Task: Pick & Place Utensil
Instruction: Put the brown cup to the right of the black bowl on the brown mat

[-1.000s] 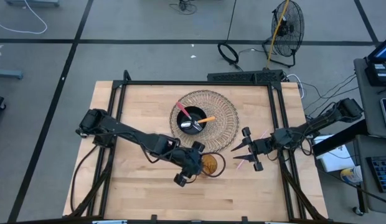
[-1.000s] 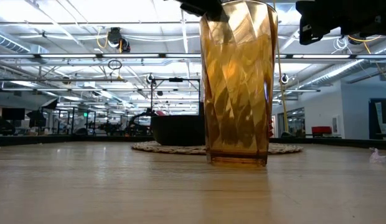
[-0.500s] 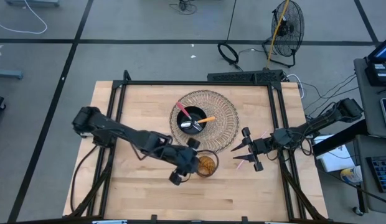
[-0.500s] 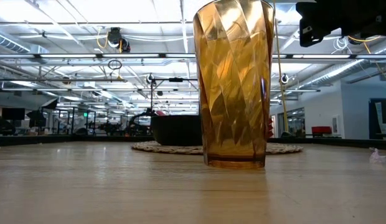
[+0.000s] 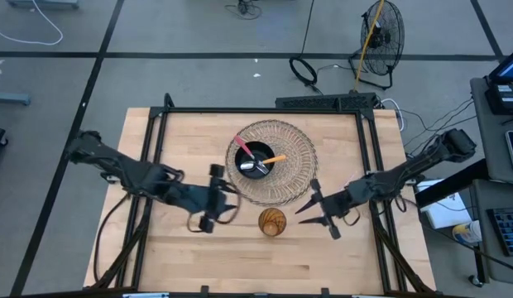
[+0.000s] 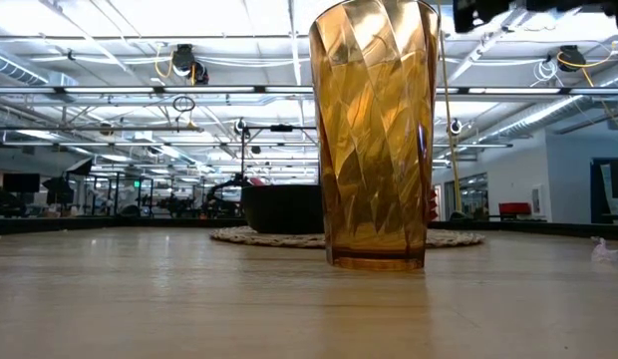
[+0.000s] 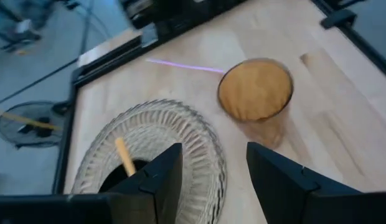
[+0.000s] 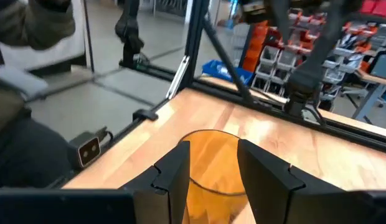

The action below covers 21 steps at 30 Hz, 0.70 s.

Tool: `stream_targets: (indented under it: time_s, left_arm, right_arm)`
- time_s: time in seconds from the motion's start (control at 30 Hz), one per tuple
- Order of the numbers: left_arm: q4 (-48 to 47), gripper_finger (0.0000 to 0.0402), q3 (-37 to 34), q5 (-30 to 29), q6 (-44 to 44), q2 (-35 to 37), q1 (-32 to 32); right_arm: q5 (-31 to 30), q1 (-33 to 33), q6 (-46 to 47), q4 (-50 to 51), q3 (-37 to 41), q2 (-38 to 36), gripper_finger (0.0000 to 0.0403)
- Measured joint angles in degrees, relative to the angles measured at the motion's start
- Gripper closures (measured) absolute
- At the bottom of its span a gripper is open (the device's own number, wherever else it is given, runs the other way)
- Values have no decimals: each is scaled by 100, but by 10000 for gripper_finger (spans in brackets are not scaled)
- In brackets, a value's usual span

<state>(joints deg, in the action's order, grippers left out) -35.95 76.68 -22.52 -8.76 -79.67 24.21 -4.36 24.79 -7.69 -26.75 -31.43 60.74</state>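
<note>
Standing amber cup [image 5: 272, 222] between open left claw [image 5: 218, 197] and open right claw [image 5: 316, 210]; woven mat [image 5: 299, 170] behind.

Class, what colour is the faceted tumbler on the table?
Amber; the tumbler shows best in the low view.

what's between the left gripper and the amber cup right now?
Bare wood only. In the high view the left gripper, open, sits apart from the amber cup, with only empty table between them. The woven mat lies off that line.
</note>
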Motion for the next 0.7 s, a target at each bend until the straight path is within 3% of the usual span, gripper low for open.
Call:
stream_targets:
  time_s: [0.2,0.43,0.7]
  left_arm:
    - [1230,215,-1701,-646,454,1188,206]
    - [3204,215,-3653,-941,617,2355,297]
    - [4711,215,-4799,-966,484,2855,294]
  right_arm:
    - [0,51,-186,998,-987,585,271]
    - [47,51,-43,2346,-2336,1497,271]
    - [191,45,285,3847,-3564,2374,271]
